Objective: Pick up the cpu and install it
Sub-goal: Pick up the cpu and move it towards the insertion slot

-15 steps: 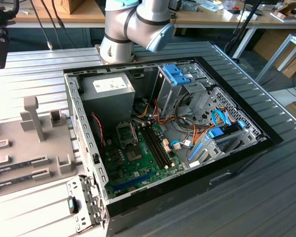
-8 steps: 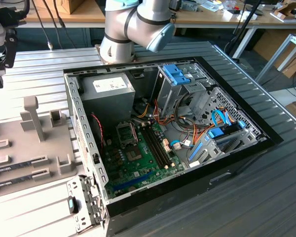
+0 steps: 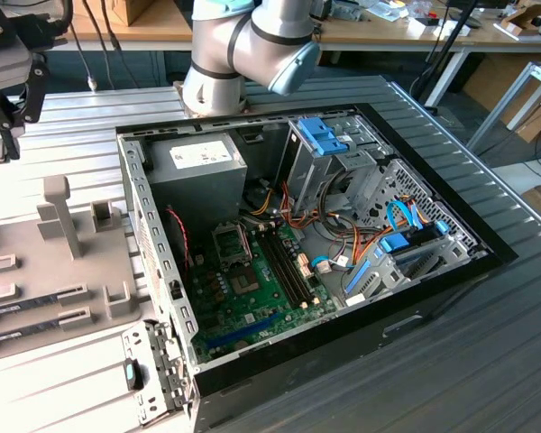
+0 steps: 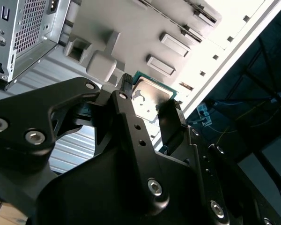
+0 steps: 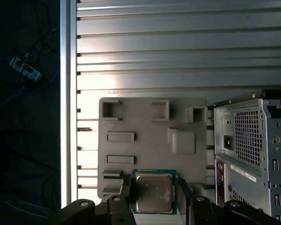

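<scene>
The cpu [image 5: 153,192] is a flat square chip with a silver top and a thin green rim. My gripper [image 5: 153,199] is shut on it, one black finger [image 5: 125,193] on each side. In the second wrist view the cpu [image 4: 147,96] sits between the same fingertips [image 4: 123,91] of the gripper [image 4: 147,105], above the grey fixture plate [image 4: 131,33]. In the exterior view the gripper [image 3: 18,108] hangs at the far left, above the plate [image 3: 63,262]. The motherboard's socket [image 3: 232,244] lies inside the open computer case [image 3: 307,244].
A grey power supply box [image 3: 198,171] and drive cages with blue clips [image 3: 329,135] stand in the case. Cables [image 3: 343,244] cross beside the board. Memory sticks [image 3: 36,302] lie in the plate's slots. The case's rear panel [image 5: 248,150] stands close to the plate. The ribbed metal table [image 3: 469,361] surrounds all.
</scene>
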Controlling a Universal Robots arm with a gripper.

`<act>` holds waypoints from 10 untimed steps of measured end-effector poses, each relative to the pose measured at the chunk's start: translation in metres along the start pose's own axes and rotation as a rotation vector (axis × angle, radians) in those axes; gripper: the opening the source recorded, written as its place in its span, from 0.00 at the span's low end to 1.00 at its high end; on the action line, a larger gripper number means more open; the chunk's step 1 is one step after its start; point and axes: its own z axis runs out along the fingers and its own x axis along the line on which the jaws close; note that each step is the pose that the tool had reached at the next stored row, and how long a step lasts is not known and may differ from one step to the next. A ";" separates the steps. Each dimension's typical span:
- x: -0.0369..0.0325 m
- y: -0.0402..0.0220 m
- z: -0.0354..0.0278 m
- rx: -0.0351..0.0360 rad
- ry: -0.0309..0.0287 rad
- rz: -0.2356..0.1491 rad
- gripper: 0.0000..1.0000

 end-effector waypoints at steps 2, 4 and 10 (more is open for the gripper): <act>-0.0017 0.0000 -0.0001 0.0000 0.0000 0.000 0.47; -0.0050 0.0001 -0.0002 0.0000 0.0000 0.000 0.47; -0.0132 0.0002 -0.0006 0.0000 0.0000 0.000 0.47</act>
